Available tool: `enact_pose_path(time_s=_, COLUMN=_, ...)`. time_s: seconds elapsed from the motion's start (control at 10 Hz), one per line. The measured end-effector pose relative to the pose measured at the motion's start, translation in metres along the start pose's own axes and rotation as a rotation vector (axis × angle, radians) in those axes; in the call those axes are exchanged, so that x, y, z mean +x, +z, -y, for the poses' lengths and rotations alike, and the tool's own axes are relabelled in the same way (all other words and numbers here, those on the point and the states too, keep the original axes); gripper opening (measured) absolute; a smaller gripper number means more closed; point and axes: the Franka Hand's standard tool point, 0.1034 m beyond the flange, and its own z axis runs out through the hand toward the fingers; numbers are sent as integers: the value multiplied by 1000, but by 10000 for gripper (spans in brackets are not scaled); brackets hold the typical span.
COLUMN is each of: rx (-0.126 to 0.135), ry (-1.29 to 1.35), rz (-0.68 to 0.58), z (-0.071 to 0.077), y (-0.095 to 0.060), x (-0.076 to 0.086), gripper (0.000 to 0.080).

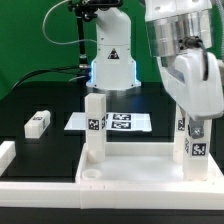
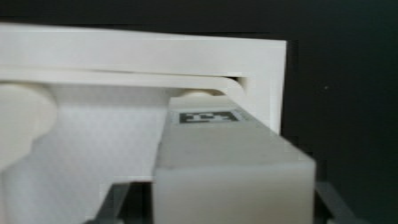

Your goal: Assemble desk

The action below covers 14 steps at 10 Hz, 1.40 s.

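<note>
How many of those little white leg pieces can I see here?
4. Two legs stand upright on the desk top; a third stands at the exterior view's right, in the gripper; a fourth lies loose on the table. Others may be hidden.

Desk top (image 1: 130,178) plain white, on a black table (image 1: 40,105); backdrop green (image 1: 30,40). Upright legs (image 1: 95,128) white, each with black-and-white square tags; loose leg (image 1: 38,123) on the table the same. Marker board (image 1: 112,122) white with black square tags; robot arm (image 1: 185,60) white-grey, base glowing pale blue.
</note>
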Motion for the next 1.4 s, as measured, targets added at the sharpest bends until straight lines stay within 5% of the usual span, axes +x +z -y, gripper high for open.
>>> enact_pose_path(time_s=0.2, rx=0, ry=-3, rz=-1, z=0, y=0, x=0, gripper=294)
enact_pose_path(time_s=0.4, rx=-4, ry=-232, rz=-23, z=-1, y=1, x=-7, gripper=598)
enact_pose_path(time_s=0.9, rx=-12, ry=-694, rz=-34, z=-3, y=3, x=-11, gripper=649)
enact_pose_path(time_s=1.1, rx=-46, ry=-1066, rz=-79, z=-2, y=1, x=-10, gripper=649)
enact_pose_path(time_s=1.4, rx=-37, ry=-1338, rz=-102, z=3, y=-1, x=-5, gripper=649)
